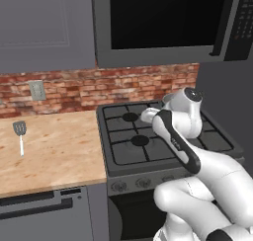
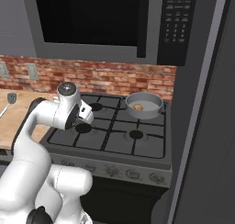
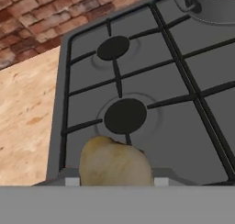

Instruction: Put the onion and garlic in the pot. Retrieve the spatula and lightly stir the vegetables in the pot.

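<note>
you're over the stove (image 2: 137, 145), left of the pot (image 2: 145, 104), which sits at its back right with the onion (image 2: 139, 107) inside. your gripper (image 3: 114, 179) is partly closed on the garlic (image 3: 114, 162). next, i'd judge, carry it right, over the rim, and release. the spatula (image 1: 20, 135) waits on the counter left of the stove.

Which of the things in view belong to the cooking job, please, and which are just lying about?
Job: pot, onion inside it, garlic in the gripper, spatula on the counter.
Lying about: microwave, wall outlet, stove.
</note>
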